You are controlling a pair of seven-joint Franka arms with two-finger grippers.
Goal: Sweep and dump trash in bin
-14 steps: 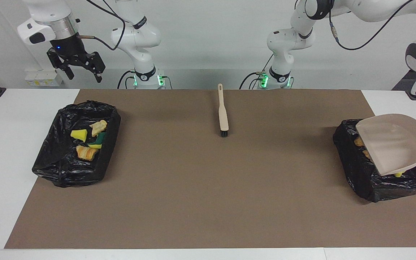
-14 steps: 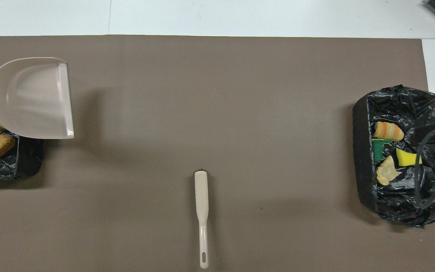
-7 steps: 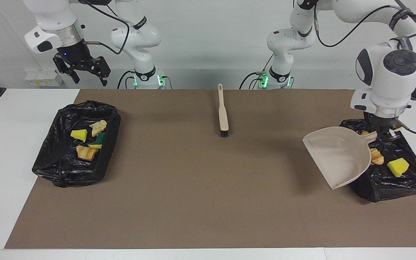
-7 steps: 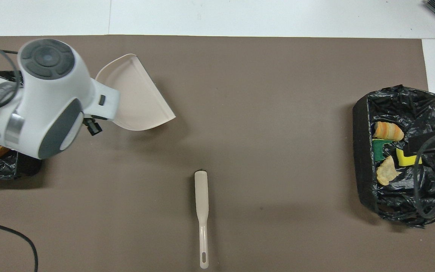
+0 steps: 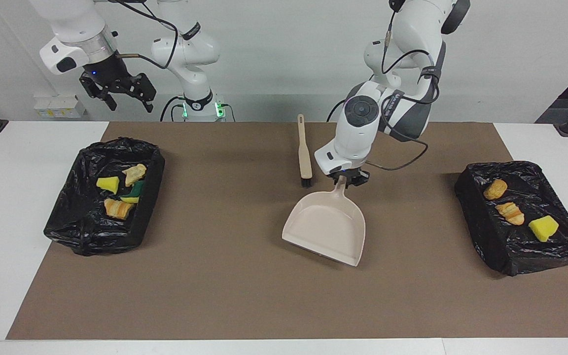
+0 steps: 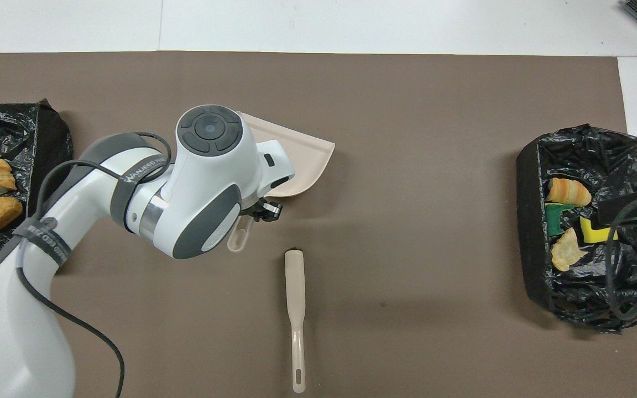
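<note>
- beige plastic dustpan [image 5: 327, 229], empty, held by its handle in the pinched fingers of the left gripper [image 5: 347, 179] over the middle of the brown mat [image 5: 244, 291], just beside the beige long-handled brush [image 5: 304, 153] lying flat.
- trash: three scraps, two tan bread-like lumps [image 5: 495, 189] and one yellow sponge chunk [image 5: 543, 228], lie in the black bag-lined bin [image 5: 520, 259] at the left arm's end; four more scraps [image 5: 121, 191] lie in the second black-lined bin [image 5: 91, 234] at the right arm's end.
- none is seen on the mat, so the sweeping looks finished.
- handling, as judged: scraps light, soft and springy, easily rolled; better pushed by bristles than pinched.
- right gripper [image 5: 120, 93] waits above its bin, fingers spread, holding nothing.
</note>
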